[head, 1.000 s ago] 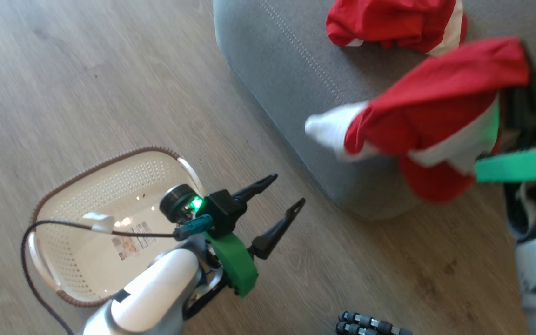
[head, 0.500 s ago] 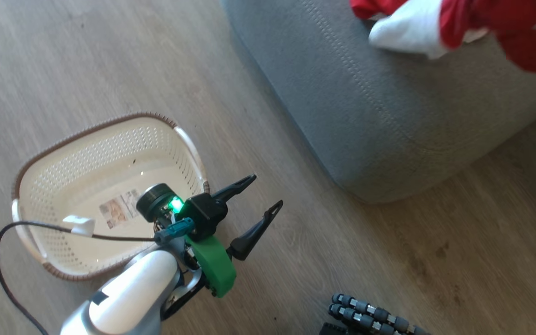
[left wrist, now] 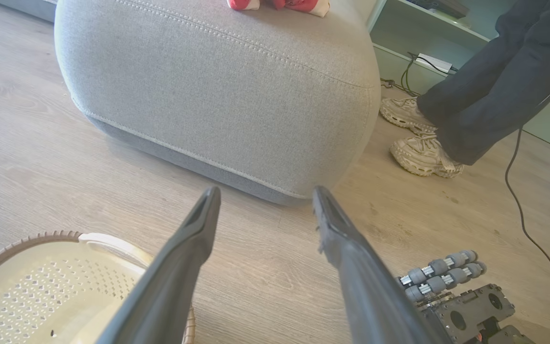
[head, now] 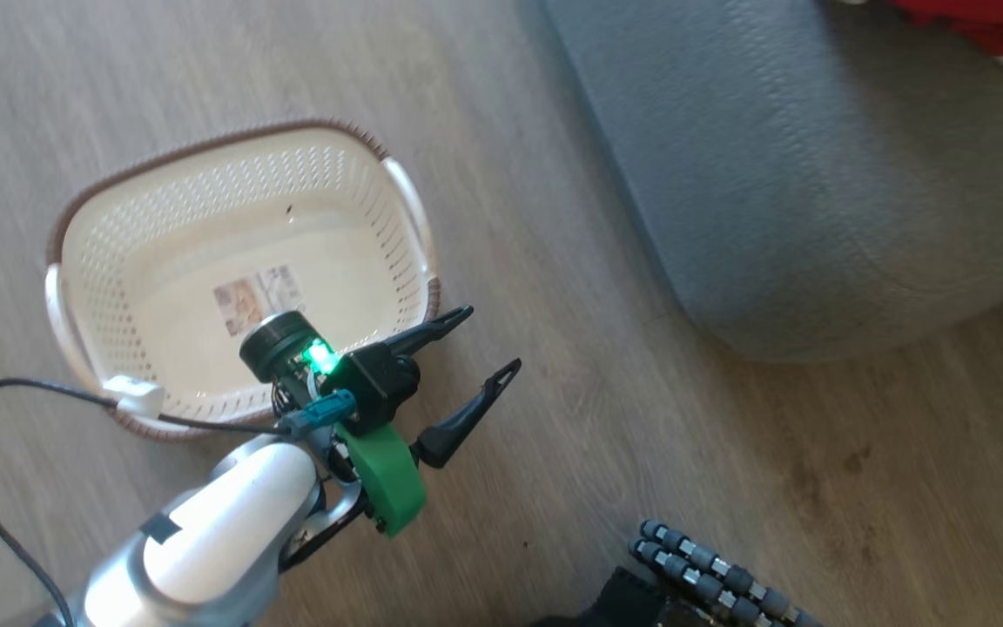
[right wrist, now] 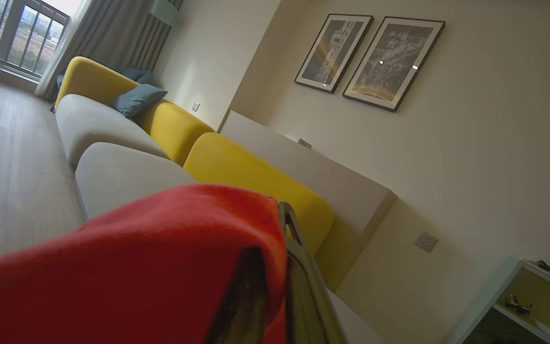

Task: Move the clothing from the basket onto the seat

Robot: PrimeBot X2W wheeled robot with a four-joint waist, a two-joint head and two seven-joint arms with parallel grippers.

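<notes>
Your clothing [right wrist: 160, 267] drapes bunched over the right pincer [right wrist: 270, 234], which is clamped on it; it trails toward the right wrist view's lower left, long axis unclear. More red fabric [left wrist: 280, 4] lies atop the seat [left wrist: 217, 95]. Left pincer [head: 491, 338] gapes, over floor [head: 641, 435] beside the basket [head: 205, 178].

The clothing [right wrist: 136, 267] drapes over the right gripper [right wrist: 275, 239], hiding most of one finger, and is cut off by the frame on two sides. Inside the basket [head: 232, 157] the label [head: 256, 292] is too small to read, its near edge behind the wrist of the left gripper [head: 491, 338]. On the far part of the seat [left wrist: 217, 86] another red garment [left wrist: 280, 5] is cropped. To the right, a person [left wrist: 485, 91] shows as legs and shoes only.
</notes>
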